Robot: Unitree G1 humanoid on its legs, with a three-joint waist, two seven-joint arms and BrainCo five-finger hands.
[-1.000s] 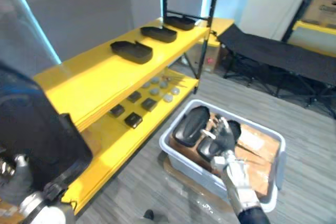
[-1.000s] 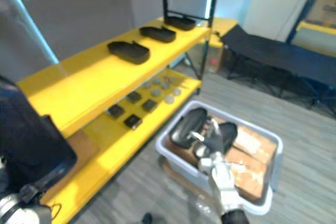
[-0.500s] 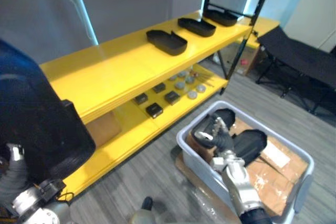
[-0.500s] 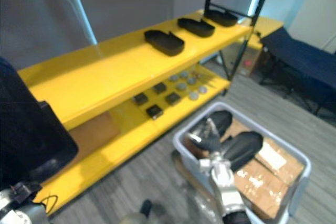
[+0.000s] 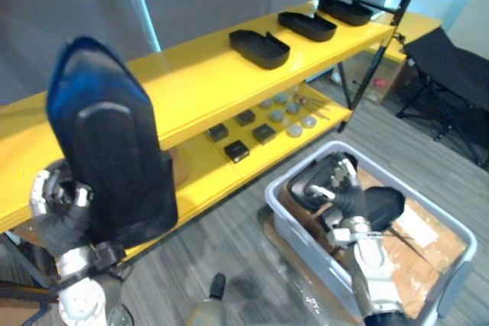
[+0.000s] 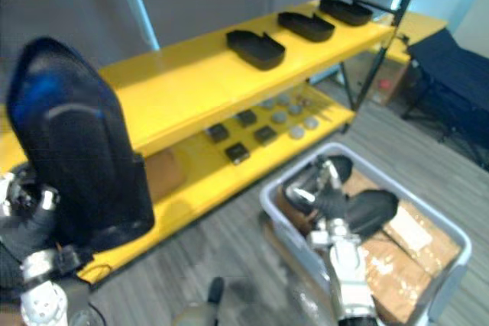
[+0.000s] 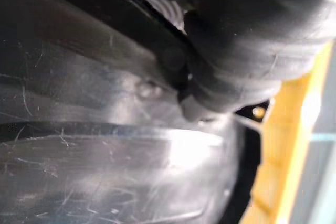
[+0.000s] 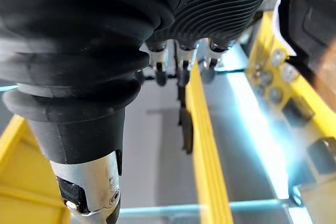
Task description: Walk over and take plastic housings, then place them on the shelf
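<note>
A big black housing (image 5: pixel 114 158) stands upright in the left hand (image 5: pixel 57 208), high on the robot's left side. The hand's fingers are curled round the edge of the housing and grip it. The housing is up in the air in front of the near end of the yellow shelf (image 5: pixel 195 89). In the left wrist view its shiny, scratched black side sits right up against the hand.

Three more housings lie open side up in a row on the top board of the shelf, well apart from the held one. One is in the middle (image 5: pixel 260 48), the next is further along (image 5: pixel 307 25), and the last is at the far end (image 5: pixel 346 11). On the lower board (image 5: pixel 202 181) there are small parts (image 5: pixel 263 133), some black and square, some grey and round.

On the grey floor (image 5: pixel 229 280) beside the shelf sits a grey bin (image 5: pixel 302 227). Inside it are sheets of cardboard (image 5: pixel 424 242) and two dark housings, one near the shelf side (image 5: pixel 309 181) and one beside it (image 5: pixel 386 205). The right hand (image 5: pixel 342 188) is over the bin, between those two housings. Its fingers are loose and straight, and they hold nothing.

Past the bin stands a black folding cot (image 5: pixel 451 62).
</note>
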